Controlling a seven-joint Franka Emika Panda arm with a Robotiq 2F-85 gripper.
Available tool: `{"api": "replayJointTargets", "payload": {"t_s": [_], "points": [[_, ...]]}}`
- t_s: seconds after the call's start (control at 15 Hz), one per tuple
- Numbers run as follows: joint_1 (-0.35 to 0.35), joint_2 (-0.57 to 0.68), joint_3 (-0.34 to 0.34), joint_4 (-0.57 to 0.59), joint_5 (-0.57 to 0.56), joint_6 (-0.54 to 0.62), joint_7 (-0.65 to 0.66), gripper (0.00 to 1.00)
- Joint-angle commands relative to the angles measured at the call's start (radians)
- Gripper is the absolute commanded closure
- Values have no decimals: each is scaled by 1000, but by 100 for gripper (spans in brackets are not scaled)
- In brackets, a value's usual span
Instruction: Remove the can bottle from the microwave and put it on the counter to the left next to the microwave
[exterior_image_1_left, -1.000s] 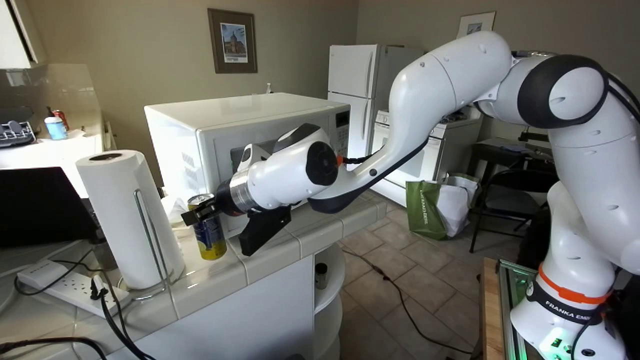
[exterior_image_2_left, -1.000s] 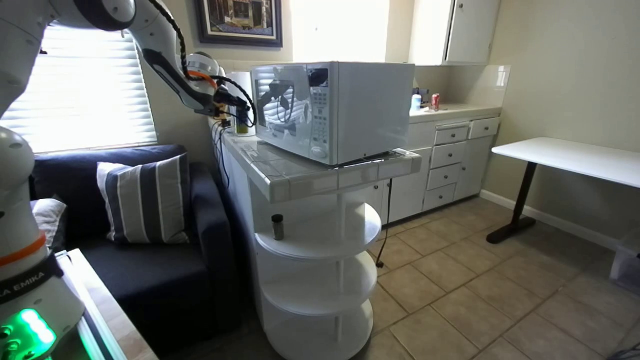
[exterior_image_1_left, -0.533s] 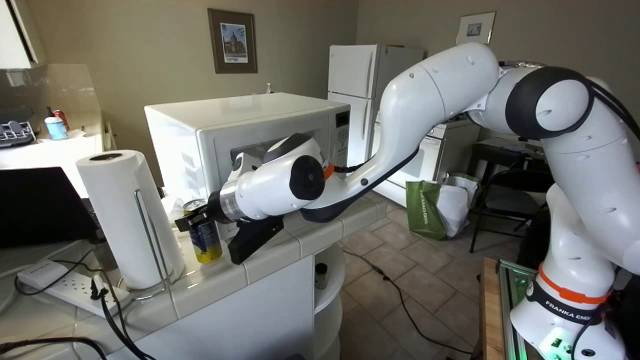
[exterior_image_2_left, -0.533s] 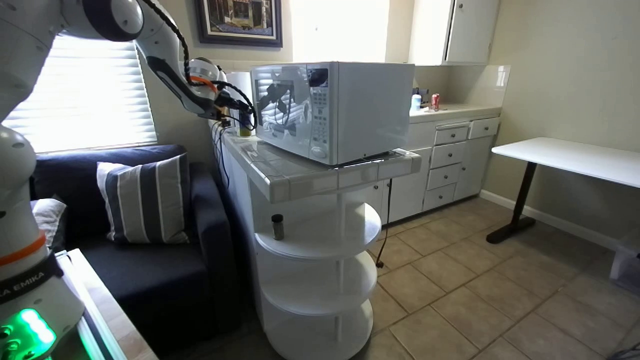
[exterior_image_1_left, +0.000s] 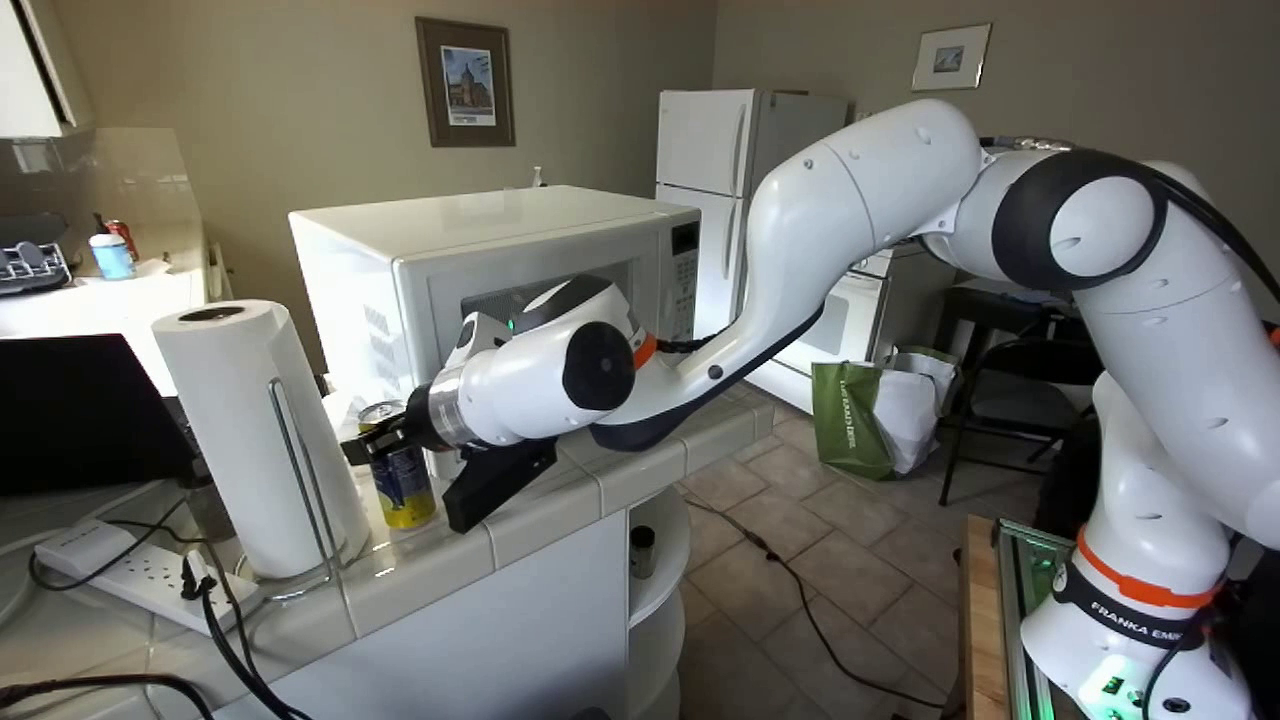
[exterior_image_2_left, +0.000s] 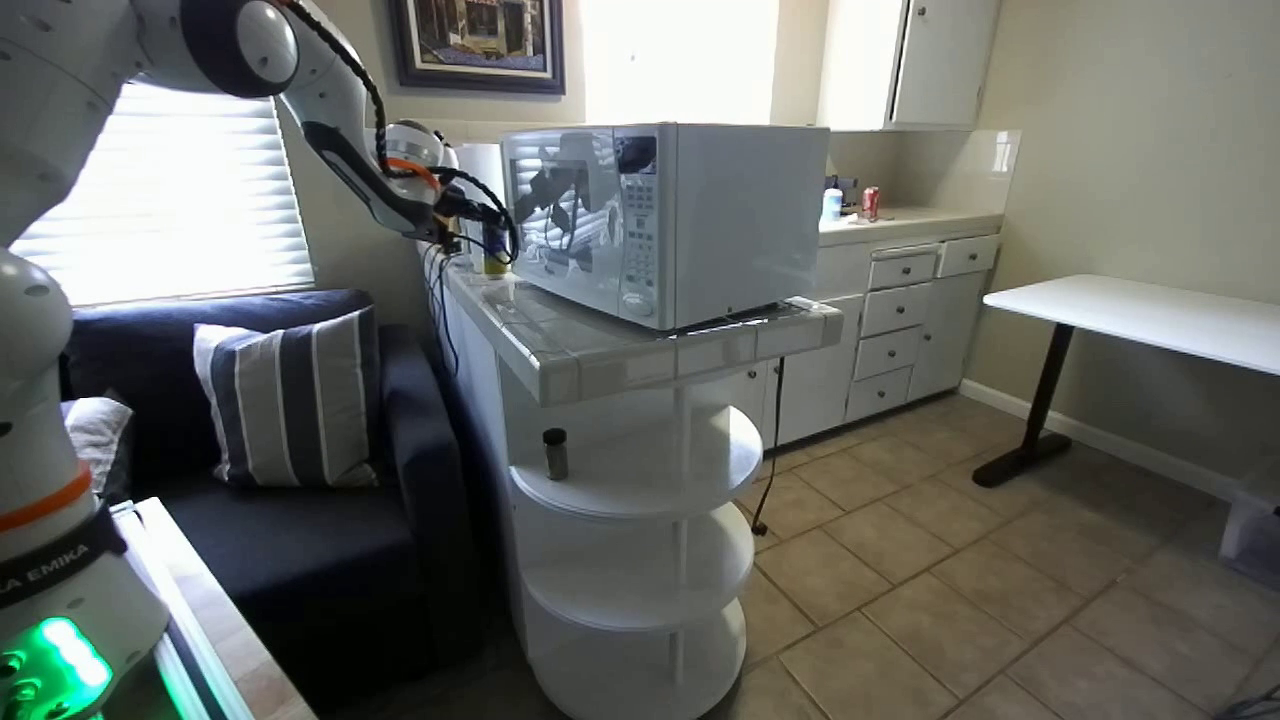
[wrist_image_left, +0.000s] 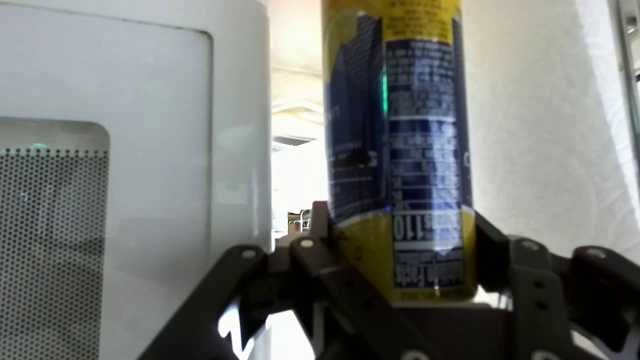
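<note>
In an exterior view, we see the black two-fingered claw (exterior_image_1_left: 376, 438) gripping the slim yellow-and-blue metal can (exterior_image_1_left: 405, 490) on or just above the off-white tiled table (exterior_image_1_left: 550, 515) below the claw; we cannot tell which. In an exterior view, the white boxy microwave (exterior_image_2_left: 750, 220) stands near the claw. In the wrist view, we see claw and can between it and the white paper-towel roll (wrist_image_left: 535, 125).
</note>
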Motion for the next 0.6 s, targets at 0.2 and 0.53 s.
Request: {"api": "replayJointTargets", "payload": {"t_s": [0.2,0.53], "points": [[9,19,-6,33,-32,-5,42,5],[-2,-18,10,0,25,-3,10,0]]}}
